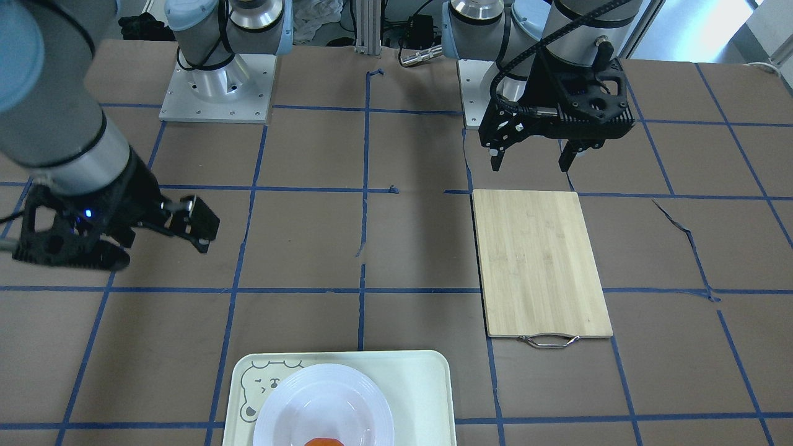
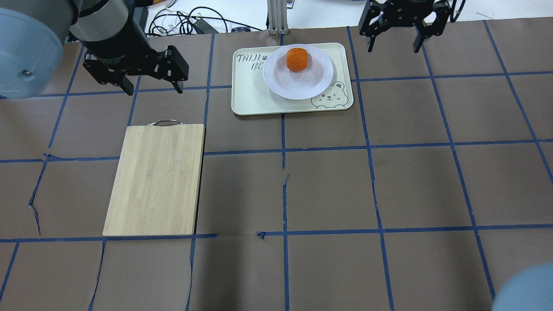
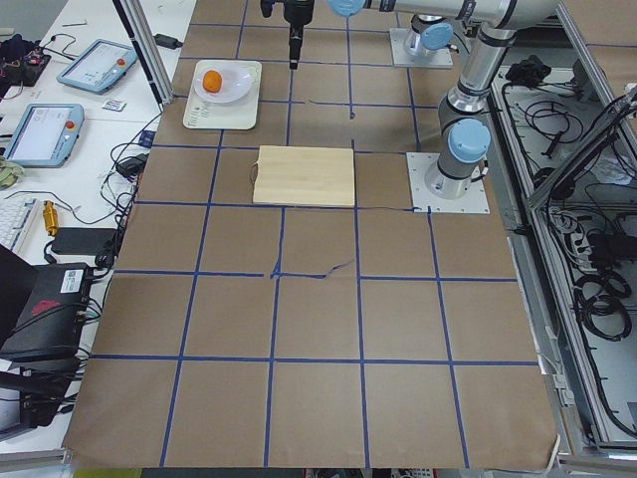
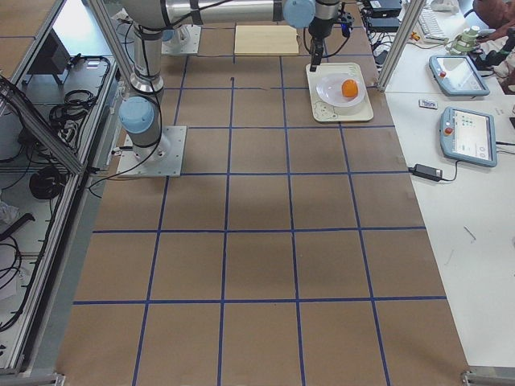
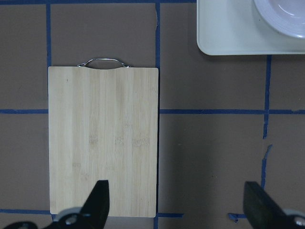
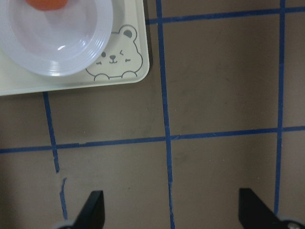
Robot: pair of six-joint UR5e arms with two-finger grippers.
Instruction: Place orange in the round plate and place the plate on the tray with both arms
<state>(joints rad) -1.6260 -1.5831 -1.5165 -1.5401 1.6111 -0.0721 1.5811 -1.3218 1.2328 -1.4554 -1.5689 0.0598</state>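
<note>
The orange (image 2: 297,59) lies in the round plate (image 2: 302,84), toward its far side. The white plate rests on the tray (image 2: 255,99), near the bear drawing, at the far middle of the table. My left gripper (image 2: 152,86) hangs open and empty to the tray's left, above the bamboo board's handle end. My right gripper (image 2: 394,45) hangs open and empty to the tray's right. Neither gripper touches anything. In the right wrist view the orange (image 6: 45,4), plate (image 6: 57,47) and tray (image 6: 124,71) sit at the top left, ahead of the open fingers.
A bamboo cutting board (image 2: 155,177) with a metal handle lies on the left half of the table, and it shows below my left gripper (image 5: 178,205). Brown paper with blue tape lines (image 2: 285,151) covers the table. Cables and tablets lie beyond the far edge.
</note>
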